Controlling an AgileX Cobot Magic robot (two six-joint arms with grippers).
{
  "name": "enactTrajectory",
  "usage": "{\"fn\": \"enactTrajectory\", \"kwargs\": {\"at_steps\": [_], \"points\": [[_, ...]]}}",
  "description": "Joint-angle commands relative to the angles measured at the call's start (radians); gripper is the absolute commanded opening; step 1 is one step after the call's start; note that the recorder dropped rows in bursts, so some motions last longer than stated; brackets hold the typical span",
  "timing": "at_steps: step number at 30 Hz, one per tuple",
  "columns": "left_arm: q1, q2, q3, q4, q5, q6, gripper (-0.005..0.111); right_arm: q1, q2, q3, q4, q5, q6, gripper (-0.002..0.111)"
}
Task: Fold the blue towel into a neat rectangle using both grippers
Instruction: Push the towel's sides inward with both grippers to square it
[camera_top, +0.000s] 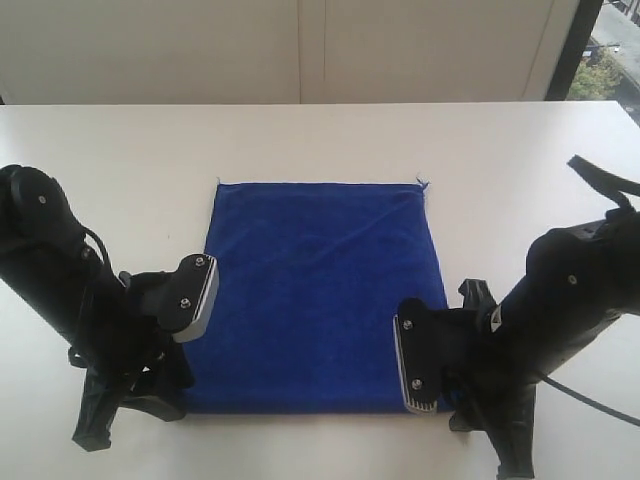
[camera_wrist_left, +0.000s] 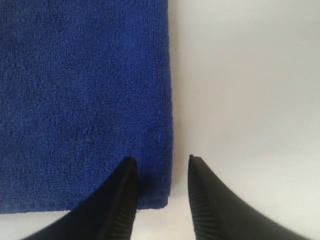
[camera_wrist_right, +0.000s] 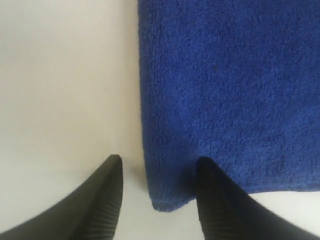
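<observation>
Spread apart, pinching nothing: left gripper (camera_wrist_left: 159, 160) and right gripper (camera_wrist_right: 160, 162), straddling blue towel (camera_top: 320, 290) edges beside its corners.

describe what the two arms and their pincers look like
The left arm and right arm are bulky black housings with small screws. The left pincer and right pincer each carry a flat light-grey plate fixed by two screws; close up, the fingertips are black, smooth and tapered. A thin black cable trails from the right arm.
</observation>
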Motion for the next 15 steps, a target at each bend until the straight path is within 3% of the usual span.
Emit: {"fn": "enactTrajectory", "kwargs": {"at_steps": [1,5,9,11,14,15], "points": [[-0.006,0.021,0.002,-0.009,0.017,0.000,0.041,-0.002,0.016,0.005,0.003,-0.003,-0.006,0.044],[-0.006,0.064,0.002,-0.009,0.017,0.002,0.040,-0.002,0.016,0.005,0.003,0.001,-0.006,0.041],[-0.006,0.064,0.002,-0.009,-0.003,0.002,0.039,-0.002,0.016,0.005,0.003,0.001,-0.006,0.023],[-0.006,0.064,0.002,-0.009,-0.020,0.002,0.027,-0.002,0.016,0.005,0.003,-0.004,-0.006,0.017],[-0.006,0.064,0.002,-0.009,-0.024,0.002,0.000,-0.002,0.013,0.005,0.003,-0.010,-0.006,0.009],[-0.006,0.062,0.002,-0.009,-0.032,0.002,0.000,-0.002,0.009,0.005,0.003,-0.025,-0.006,0.008]]}}
